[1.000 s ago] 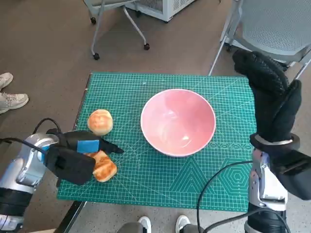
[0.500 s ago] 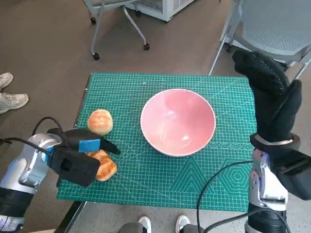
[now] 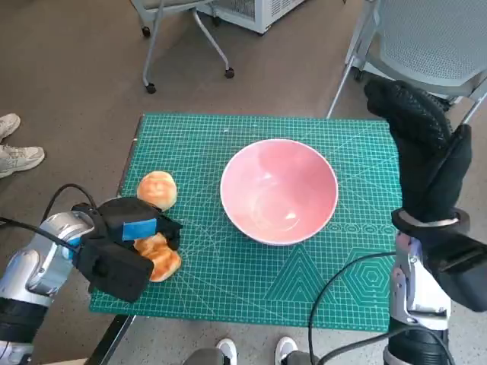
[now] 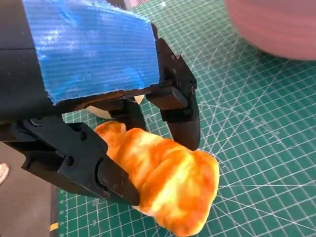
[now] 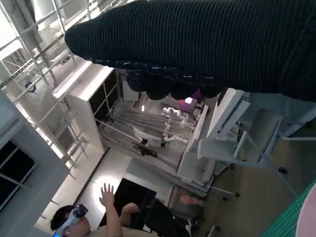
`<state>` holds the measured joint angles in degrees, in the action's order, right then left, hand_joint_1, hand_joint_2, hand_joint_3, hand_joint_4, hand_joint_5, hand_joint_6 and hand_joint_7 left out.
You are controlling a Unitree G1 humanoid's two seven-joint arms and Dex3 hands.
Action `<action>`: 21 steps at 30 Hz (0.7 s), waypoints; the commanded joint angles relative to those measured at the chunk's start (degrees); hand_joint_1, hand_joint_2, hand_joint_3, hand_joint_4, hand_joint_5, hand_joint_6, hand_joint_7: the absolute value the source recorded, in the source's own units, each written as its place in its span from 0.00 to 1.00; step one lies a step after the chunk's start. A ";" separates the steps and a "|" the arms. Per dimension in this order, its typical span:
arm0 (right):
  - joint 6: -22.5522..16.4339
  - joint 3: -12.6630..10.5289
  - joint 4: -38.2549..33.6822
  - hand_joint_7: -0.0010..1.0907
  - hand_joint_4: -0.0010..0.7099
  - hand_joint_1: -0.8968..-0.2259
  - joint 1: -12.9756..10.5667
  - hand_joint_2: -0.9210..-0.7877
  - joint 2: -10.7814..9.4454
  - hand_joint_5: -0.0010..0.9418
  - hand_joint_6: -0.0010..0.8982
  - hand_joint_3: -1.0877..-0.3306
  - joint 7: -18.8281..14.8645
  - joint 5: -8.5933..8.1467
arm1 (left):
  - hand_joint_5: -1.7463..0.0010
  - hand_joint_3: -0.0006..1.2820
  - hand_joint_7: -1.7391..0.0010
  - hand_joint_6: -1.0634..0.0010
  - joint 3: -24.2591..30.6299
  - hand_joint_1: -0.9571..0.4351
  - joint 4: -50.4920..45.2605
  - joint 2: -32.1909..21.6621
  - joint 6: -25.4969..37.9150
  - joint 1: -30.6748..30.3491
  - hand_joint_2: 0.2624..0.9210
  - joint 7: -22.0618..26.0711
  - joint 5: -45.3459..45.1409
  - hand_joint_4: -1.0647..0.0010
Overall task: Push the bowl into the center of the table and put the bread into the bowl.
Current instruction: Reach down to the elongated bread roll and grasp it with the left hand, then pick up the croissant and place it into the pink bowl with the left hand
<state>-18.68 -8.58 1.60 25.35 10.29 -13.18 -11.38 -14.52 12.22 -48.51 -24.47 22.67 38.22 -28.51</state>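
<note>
Change: since a second ago the left hand [image 3: 125,239] has drawn its outstretched fingers in around the nearer bread piece [image 3: 157,257]; bowl and right hand look unmoved.
Bread piece: golden and lumpy, lying on the green cutting mat [image 3: 228,304] under the left hand; in the left wrist view its surface [image 4: 168,182] sits between the black fingers [image 4: 180,116] and the thumb, touching both.
Left hand: fingers closed on the bread piece, blue tape [image 4: 89,49] over its back.
Round bun [image 3: 157,189]: just beyond the left hand's fingers, apart from the held piece.
Bowl [image 3: 278,190]: pink, upright, well to the inner side of the left hand, near the mat's middle.
Right hand [image 3: 426,152]: gloved, raised off the mat beside the bowl's far side, holding nothing, fingers extended and close together.
Person [image 5: 106,222]: in the right wrist view, one hand lifted.
</note>
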 commanded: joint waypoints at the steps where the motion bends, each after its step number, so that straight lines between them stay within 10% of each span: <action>1: 0.90 -0.04 -0.53 0.52 0.25 0.31 -0.81 0.00 0.27 0.00 0.04 0.50 -0.53 -0.79 | 0.43 0.03 0.32 0.36 1.69 0.69 -1.78 -1.05 -0.64 0.16 0.98 1.08 3.03 0.28; 21: 0.14 -0.96 -1.97 0.52 0.25 0.33 -0.54 0.00 1.19 0.00 0.03 0.50 -1.79 -1.91 | 0.42 0.02 0.33 0.36 7.86 0.69 -12.82 -0.19 7.41 5.44 0.98 5.94 14.06 0.27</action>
<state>-18.75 -9.17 0.55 25.43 11.07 -14.44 -12.77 -7.02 0.59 -48.71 -18.03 27.53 43.37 -15.14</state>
